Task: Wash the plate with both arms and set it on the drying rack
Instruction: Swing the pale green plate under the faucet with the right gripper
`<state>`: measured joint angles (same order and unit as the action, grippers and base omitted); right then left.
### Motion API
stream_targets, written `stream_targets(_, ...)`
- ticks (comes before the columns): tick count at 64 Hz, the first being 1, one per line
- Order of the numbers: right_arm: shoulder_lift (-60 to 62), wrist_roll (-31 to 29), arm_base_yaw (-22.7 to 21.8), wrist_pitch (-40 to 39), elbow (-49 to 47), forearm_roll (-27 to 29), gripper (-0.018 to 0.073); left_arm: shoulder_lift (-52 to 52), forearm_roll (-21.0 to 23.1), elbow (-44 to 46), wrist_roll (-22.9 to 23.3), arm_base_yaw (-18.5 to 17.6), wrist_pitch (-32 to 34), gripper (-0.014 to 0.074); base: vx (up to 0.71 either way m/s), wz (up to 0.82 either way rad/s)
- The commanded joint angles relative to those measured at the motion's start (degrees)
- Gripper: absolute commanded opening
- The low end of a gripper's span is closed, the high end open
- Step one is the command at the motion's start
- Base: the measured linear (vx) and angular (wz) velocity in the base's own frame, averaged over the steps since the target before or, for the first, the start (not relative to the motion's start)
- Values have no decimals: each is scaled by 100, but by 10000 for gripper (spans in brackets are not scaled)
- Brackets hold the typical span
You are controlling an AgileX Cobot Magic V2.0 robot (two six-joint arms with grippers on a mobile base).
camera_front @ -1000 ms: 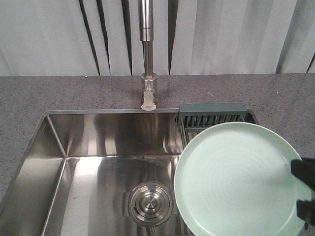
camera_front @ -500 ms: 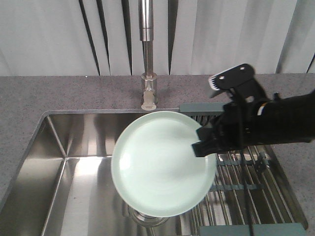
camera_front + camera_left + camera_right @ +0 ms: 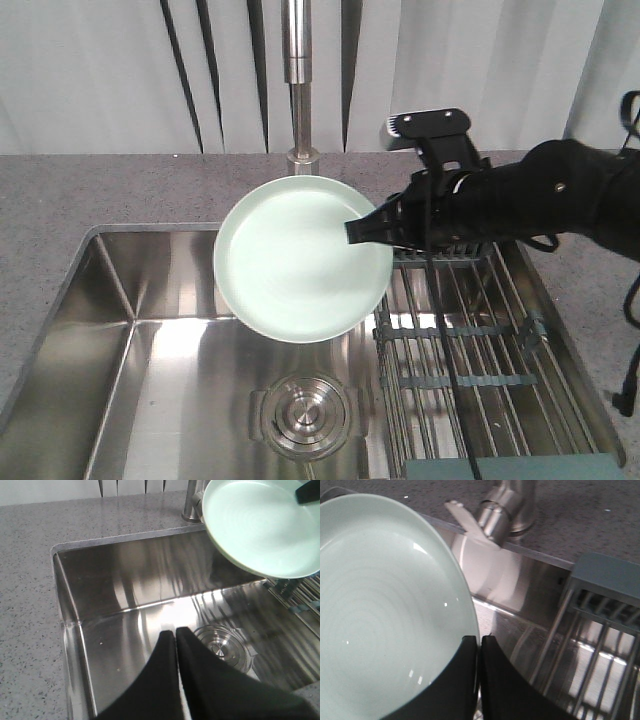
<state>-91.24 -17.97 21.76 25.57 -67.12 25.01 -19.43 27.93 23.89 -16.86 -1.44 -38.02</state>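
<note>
The pale mint-green plate (image 3: 300, 258) hangs tilted over the back of the sink, in front of the faucet. My right gripper (image 3: 362, 230) is shut on its right rim, and the black right arm (image 3: 520, 205) reaches in from the right over the drying rack (image 3: 470, 350). In the right wrist view the plate (image 3: 385, 610) fills the left side, its rim pinched by the right gripper (image 3: 480, 641). My left gripper (image 3: 176, 632) is shut on nothing above the sink floor, with the plate (image 3: 260, 525) far off at the upper right.
The steel faucet (image 3: 298, 80) stands right behind the plate. A round drain (image 3: 305, 412) lies in the sink floor below it. The rack's grey-blue end compartment (image 3: 607, 577) sits at the sink's back right corner. Grey stone counter (image 3: 100, 190) surrounds the sink.
The right arm has carried the plate from above the rack leftward and back, over the sink basin and close to the faucet. The rack's wires are now uncovered.
</note>
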Motion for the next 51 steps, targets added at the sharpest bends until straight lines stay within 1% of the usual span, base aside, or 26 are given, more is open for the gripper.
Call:
stream_targets(1,498,-5,-338,332,-200,-169,-1,-50,148,127,33,-5,352,-8,0,0)
stream_targets(7,814,14,-468,811,-164,-383,-1,-50,148,127,33,-5,352,-8,0,0)
stream_targets(12,1042,28,-447,1233,-164,-306,-1,-50,148,127,33,-5,352,-8,0,0)
stream_targets(18,1201,166,-188,1558,-164,-160,-1,-50,148,127,33,-5,352,-8,0,0)
stream_targets(21,1206,356,115,1599,-164,-160,-1,-50,148,127,33,-5,352,-8,0,0)
stream_targets(28,1092,725,702,1187,-164,-206,-1,-50,148,127,33,-5,352,-8,0,0)
stream_targets(34,876,1010,961,466,-164,-206,-1,-50,148,127,33,-5,352,-8,0,0)
stream_targets(39,642,1153,939,-86,-183,-232,-1,-50,148,127,33,-5,352,-8,0,0)
stream_targets(43,485,1238,777,-460,-183,-233,-1,-50,148,127,33,-5,352,-8,0,0)
stream_targets(46,379,1238,657,-591,-183,-233,-1,-50,148,127,33,-5,352,-8,0,0)
stream_targets(51,335,1238,304,-501,-183,-276,-1,-50,148,127,33,-5,352,-8,0,0)
